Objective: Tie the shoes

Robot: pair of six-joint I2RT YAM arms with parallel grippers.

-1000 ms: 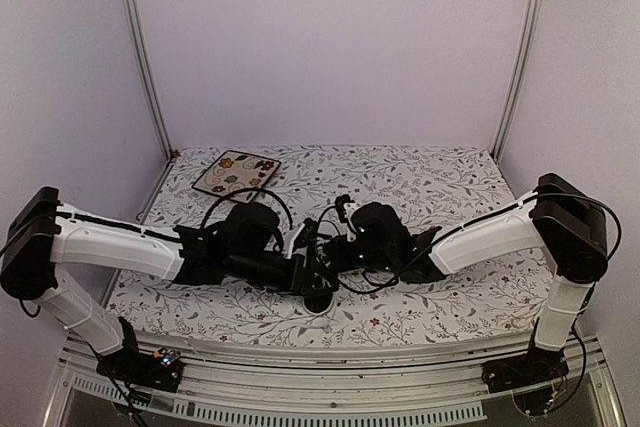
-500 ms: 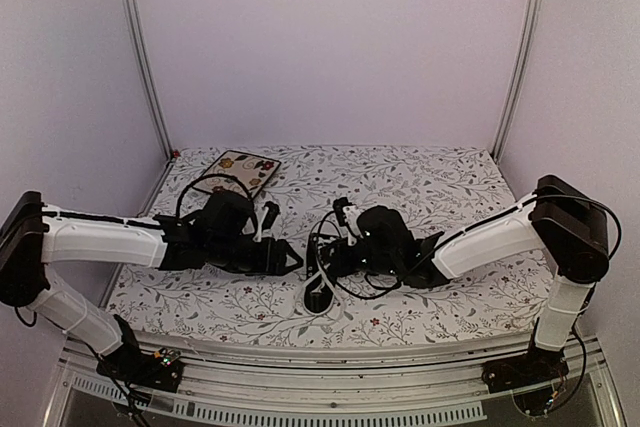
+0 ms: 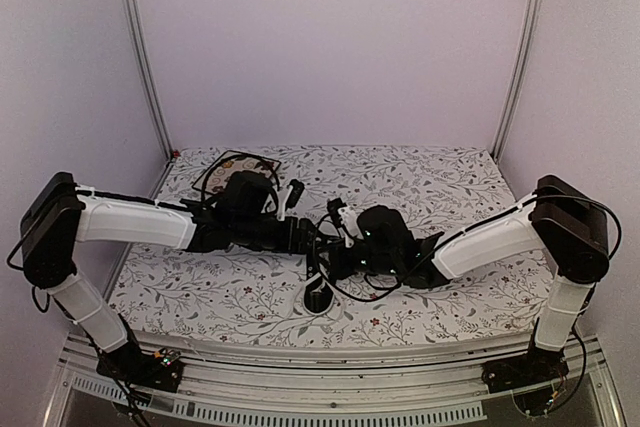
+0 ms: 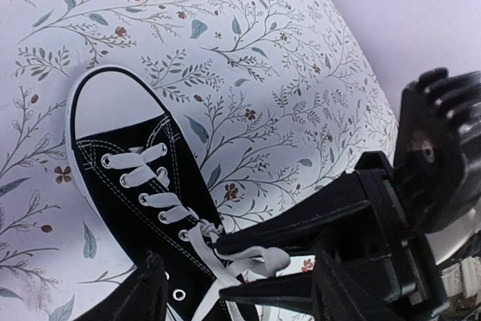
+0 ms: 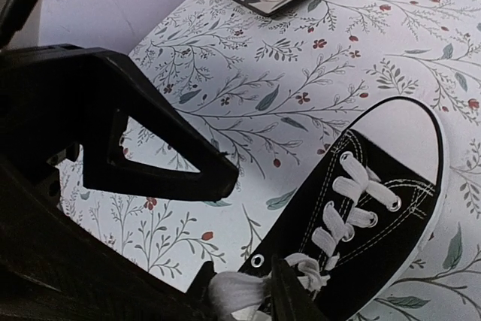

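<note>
Left gripper [image 3: 312, 240] has swung back in beside the black canvas sneaker [image 4: 128, 178] with white toe cap, mid floral worktop [image 4: 248, 58]; jaws wide, empty. Right gripper [image 4: 225, 267] jaws part open around the loose white lace [image 4: 252, 261]. You've a first knot but no bow yet, tying's not done

No text, label, brand or number can be read on anything here.
</note>
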